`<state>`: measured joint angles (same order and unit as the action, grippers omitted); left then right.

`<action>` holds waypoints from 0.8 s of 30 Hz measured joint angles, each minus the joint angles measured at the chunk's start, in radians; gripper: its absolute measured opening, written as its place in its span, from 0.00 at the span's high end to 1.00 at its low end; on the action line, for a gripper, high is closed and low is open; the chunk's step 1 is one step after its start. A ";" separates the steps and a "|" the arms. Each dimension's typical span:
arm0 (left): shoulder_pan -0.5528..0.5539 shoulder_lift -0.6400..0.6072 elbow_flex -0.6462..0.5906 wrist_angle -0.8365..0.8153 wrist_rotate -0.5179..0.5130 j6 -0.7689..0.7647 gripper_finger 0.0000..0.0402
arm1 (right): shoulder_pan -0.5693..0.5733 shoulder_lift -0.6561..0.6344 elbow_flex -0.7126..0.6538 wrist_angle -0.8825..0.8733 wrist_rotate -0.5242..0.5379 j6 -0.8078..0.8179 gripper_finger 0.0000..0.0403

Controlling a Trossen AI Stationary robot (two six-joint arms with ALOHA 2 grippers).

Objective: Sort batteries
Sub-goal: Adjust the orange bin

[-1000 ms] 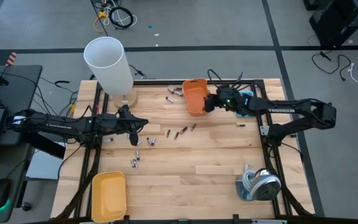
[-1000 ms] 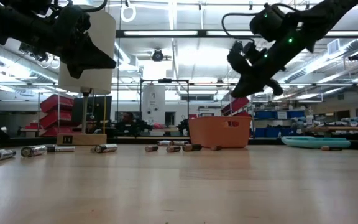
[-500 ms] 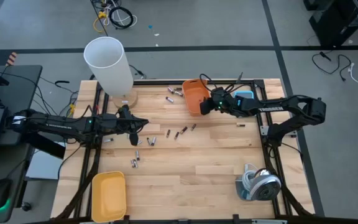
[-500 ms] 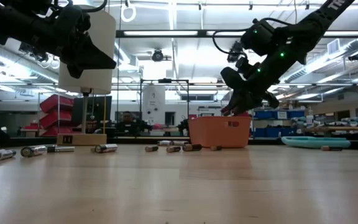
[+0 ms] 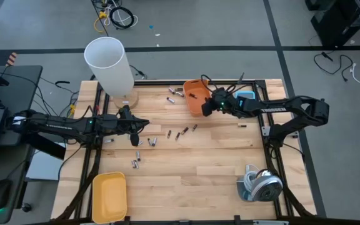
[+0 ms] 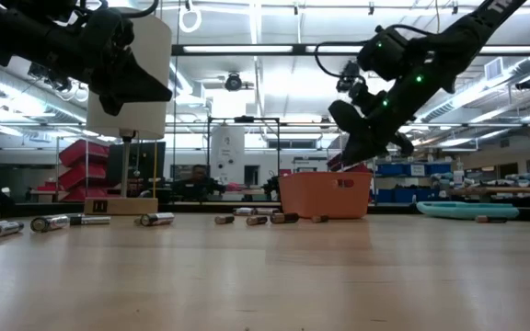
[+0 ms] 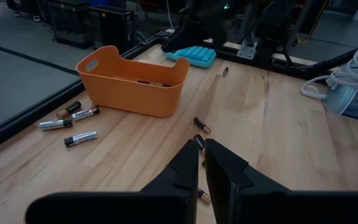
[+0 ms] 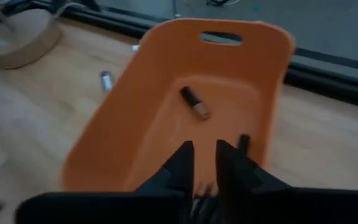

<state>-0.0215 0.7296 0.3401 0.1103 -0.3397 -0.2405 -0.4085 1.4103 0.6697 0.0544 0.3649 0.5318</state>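
Batteries lie scattered on the wooden table: a group of four at the far side, a loose row in the middle, more nearer the front. An orange bin stands at the far middle with batteries on its floor. My right gripper hangs above the bin's inside, its fingers a narrow gap apart with nothing between them. Left of the middle row, my left gripper hovers above the table, fingers shut and holding nothing.
A tall white cylinder stands at the far left on a wooden base. A yellow bin sits at the near left corner. A blue calculator lies right of the orange bin, and a grey device with a coiled cable is at the near right.
My right gripper has come down a little, staying over the orange bin.
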 joint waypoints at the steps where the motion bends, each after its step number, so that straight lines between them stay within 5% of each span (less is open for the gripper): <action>1: 0.000 0.000 0.000 0.003 0.000 0.000 0.92 | -0.013 0.010 0.000 0.016 0.000 -0.005 0.92; 10: 0.000 0.000 0.000 0.011 0.000 0.000 0.92 | -0.118 0.124 0.097 -0.023 -0.119 0.037 1.00; 24: 0.000 0.000 0.000 0.010 0.000 -0.007 0.92 | -0.173 0.326 0.404 -0.353 -0.084 -0.060 1.00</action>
<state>-0.0215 0.7296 0.3399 0.1207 -0.3399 -0.2474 -0.5813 1.7364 1.0734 -0.2986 0.2804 0.4723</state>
